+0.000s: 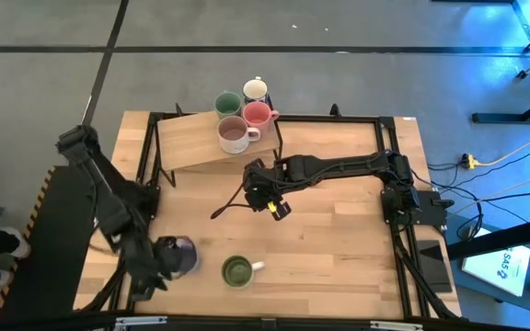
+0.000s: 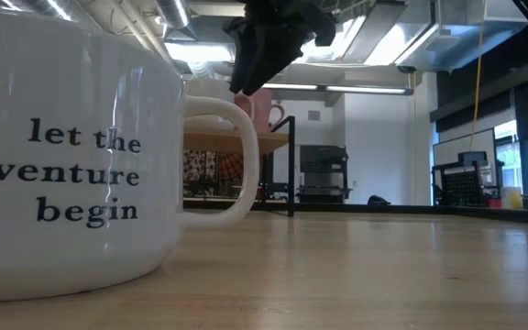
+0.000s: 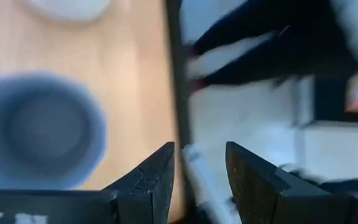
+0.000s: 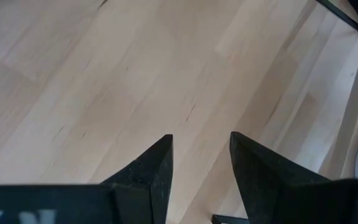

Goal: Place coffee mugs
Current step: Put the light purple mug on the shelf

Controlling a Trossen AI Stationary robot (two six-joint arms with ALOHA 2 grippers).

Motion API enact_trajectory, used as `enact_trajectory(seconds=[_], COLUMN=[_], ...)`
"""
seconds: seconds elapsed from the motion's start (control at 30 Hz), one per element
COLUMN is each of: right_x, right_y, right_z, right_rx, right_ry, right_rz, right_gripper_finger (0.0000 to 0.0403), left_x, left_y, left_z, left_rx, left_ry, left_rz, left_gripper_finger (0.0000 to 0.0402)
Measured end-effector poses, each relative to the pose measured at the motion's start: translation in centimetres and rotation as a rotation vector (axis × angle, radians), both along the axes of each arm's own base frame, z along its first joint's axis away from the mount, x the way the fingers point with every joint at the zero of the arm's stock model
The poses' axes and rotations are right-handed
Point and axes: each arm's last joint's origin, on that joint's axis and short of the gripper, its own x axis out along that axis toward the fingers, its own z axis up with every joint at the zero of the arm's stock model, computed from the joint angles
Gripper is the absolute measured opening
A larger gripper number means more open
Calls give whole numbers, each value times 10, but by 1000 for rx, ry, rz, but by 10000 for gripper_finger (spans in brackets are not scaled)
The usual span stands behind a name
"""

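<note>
Green mug (image 1: 237,270) stands upright, white handle pointing toward right arm's side.

Wooden table (image 1: 339,230) carries a raised wooden shelf (image 1: 191,142)

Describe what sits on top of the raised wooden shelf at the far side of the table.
Four mugs stand clustered at one end of the shelf: green, white, pink and pale with a brown inside. The board beneath them is bare.

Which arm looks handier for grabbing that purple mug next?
The left. Its gripper sits right beside the purple mug, fingers open, while the right gripper hovers mid-table, farther off.
</note>
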Motion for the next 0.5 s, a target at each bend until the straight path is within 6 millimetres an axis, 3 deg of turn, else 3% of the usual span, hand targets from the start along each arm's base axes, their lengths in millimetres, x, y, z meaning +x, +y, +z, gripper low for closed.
enact_trajectory(seconds=[0.2, 0.33, 0.5], right_x=[0, 0, 0], right_y=[0, 1, 1], right_z=[0, 0, 0], right_rx=[3, 6, 7], right_ry=[-4, -5, -6], right_rz=[-4, -9, -9], right_gripper_finger=[147, 147, 147], left_x=[2, 6, 7], left_y=[-10, -10, -12], left_z=[-27, -33, -42], left_rx=[174, 238, 315], left_ry=[15, -30, -14], left_rz=[34, 101, 65], left_gripper_finger=[137, 137, 137])
